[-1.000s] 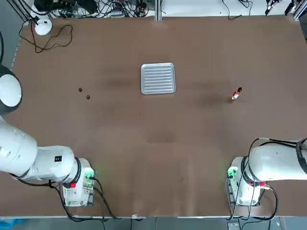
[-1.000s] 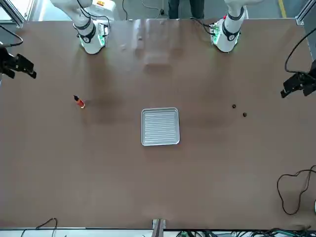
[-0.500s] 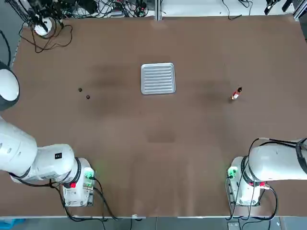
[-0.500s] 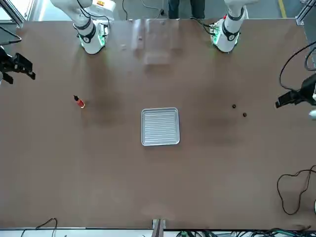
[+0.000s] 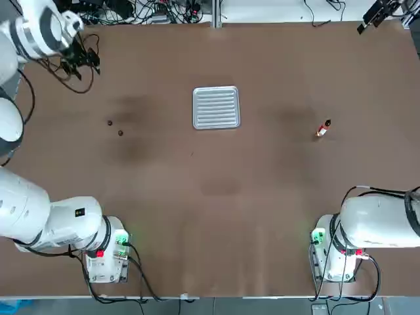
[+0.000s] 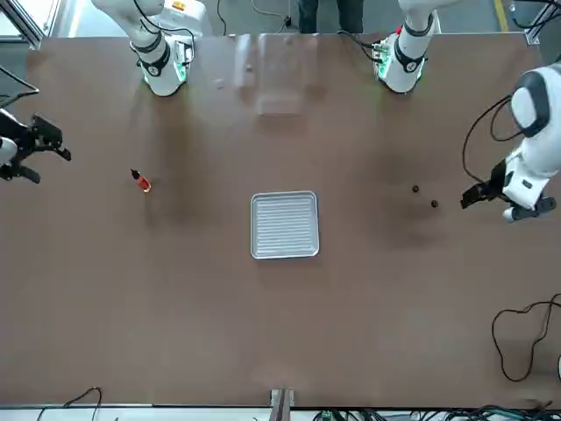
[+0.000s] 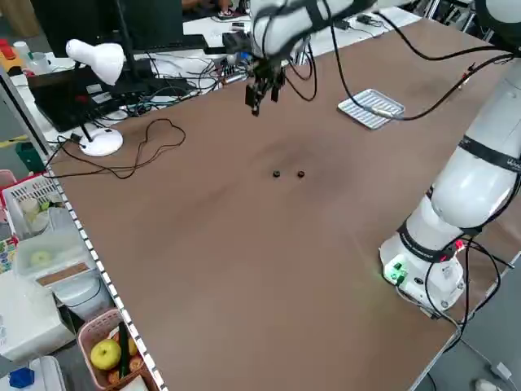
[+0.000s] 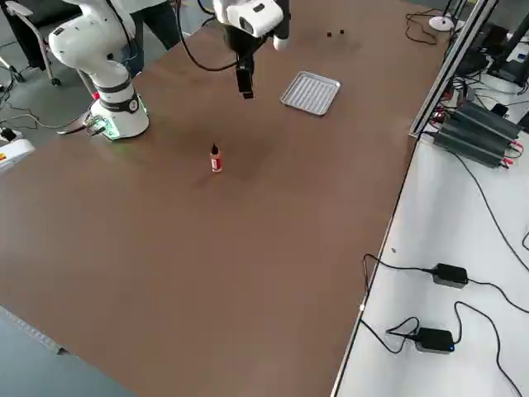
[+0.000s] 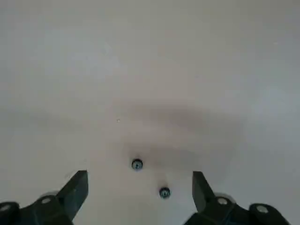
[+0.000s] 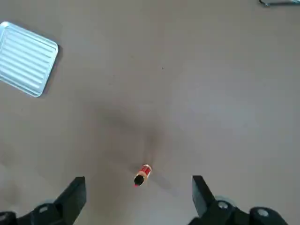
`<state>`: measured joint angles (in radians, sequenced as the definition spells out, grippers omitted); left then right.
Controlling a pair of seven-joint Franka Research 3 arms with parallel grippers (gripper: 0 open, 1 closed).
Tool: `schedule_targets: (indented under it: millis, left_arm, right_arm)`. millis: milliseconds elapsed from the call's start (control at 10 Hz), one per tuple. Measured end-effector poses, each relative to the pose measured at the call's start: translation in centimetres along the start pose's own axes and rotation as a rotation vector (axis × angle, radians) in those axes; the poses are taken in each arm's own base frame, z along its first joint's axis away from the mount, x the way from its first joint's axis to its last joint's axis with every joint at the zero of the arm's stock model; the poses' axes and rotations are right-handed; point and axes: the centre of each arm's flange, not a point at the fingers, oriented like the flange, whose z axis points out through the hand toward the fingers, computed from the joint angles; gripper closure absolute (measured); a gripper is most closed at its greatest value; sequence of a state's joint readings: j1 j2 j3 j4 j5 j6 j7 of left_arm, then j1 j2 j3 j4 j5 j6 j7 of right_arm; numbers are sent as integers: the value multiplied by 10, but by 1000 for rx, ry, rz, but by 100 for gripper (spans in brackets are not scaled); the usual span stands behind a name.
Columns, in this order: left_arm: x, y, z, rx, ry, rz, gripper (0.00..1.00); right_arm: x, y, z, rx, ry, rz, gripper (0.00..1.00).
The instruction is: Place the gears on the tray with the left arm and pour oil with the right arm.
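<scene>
My left claw [image 9: 140,174] stands wide and holds nothing, high over the worktop [image 5: 216,197] at the far left. I judge the step in hand to be its approach to the gears. The far gear [image 5: 109,123] and the near gear [image 5: 121,133] lie close together but apart, left of the tray and a little nearer.

I'd bring the claw nearer and slightly right, centre it over one gear, and only then go down. They're tiny, so the tips need to come almost to the worktop, level and slow; too high and I'd pinch air, too low and I'd scrape. I'd turn the claw so that neither finger lands on the other gear, narrow gently, and check the grip before lifting, since a small round piece could squirt away.

The tray [image 5: 216,107] sits mid-worktop; I'd lower each gear right onto its ribs before letting go, leaving room for the second.

My right claw [image 10: 139,179] is also wide and without a load, at the far right. The oil [image 8: 216,160] stands upright right of the tray, best left alone until both gears are down.
</scene>
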<state>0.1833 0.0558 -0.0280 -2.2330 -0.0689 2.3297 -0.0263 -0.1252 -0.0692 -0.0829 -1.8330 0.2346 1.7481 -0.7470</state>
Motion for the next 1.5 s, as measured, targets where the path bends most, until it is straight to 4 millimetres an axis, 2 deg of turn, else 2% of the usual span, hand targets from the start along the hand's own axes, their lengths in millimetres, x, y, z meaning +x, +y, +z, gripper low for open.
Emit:
schedule_targets:
  millis: [200,400,600,800,1200,1500]
  left_arm:
    - [-26,0,62,6,32,1,4]
    - [-53,-5,119,13,57,-3,8]
    - [-60,-8,157,16,66,-7,21]
    - [-62,-11,171,18,58,-10,29]
    - [-68,-13,174,19,44,-14,33]
    - [-72,-16,175,21,40,-15,40]
  right_arm:
    - [-19,21,27,57,59,-128,0]
    - [-55,49,61,121,126,-230,0]
    - [-78,69,90,174,189,-334,0]
    - [-94,86,121,231,277,-429,0]
    - [-139,126,194,304,438,-584,0]
    - [-158,131,253,416,549,-704,0]
